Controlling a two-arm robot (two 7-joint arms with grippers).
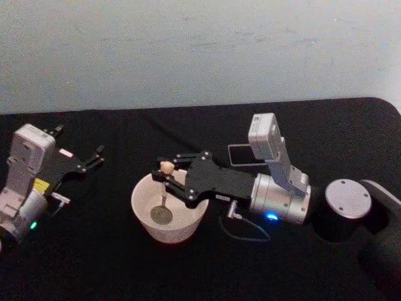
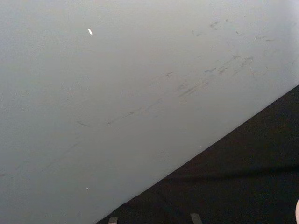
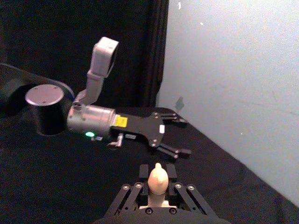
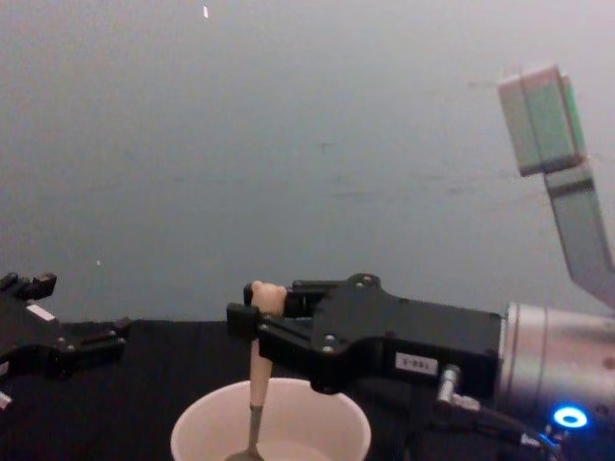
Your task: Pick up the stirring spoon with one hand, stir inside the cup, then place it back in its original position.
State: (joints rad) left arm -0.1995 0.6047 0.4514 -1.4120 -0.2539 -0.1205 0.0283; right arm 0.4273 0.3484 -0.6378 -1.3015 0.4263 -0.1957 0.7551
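- The black left gripper (image 1: 79, 145) rests at the left of the black cloth surface (image 1: 94, 263), well apart from the cup, its fingers spread wide and holding nothing.
- The wide, round, cream-white cup (image 1: 141, 195) stands near the middle.
- The slim stirring spoon (image 4: 258, 373) stands upright in the cup: peach handle topped by a bear head, round shiny metal bowl at the cup's bottom.
- The black right gripper (image 1: 165, 171) reaches over the cup's rim, its fingers clamped on the spoon's handle just under the head.

The black right hand (image 1: 166, 169) has a white label (image 1: 220, 196) and silver wrist (image 1: 279, 200).
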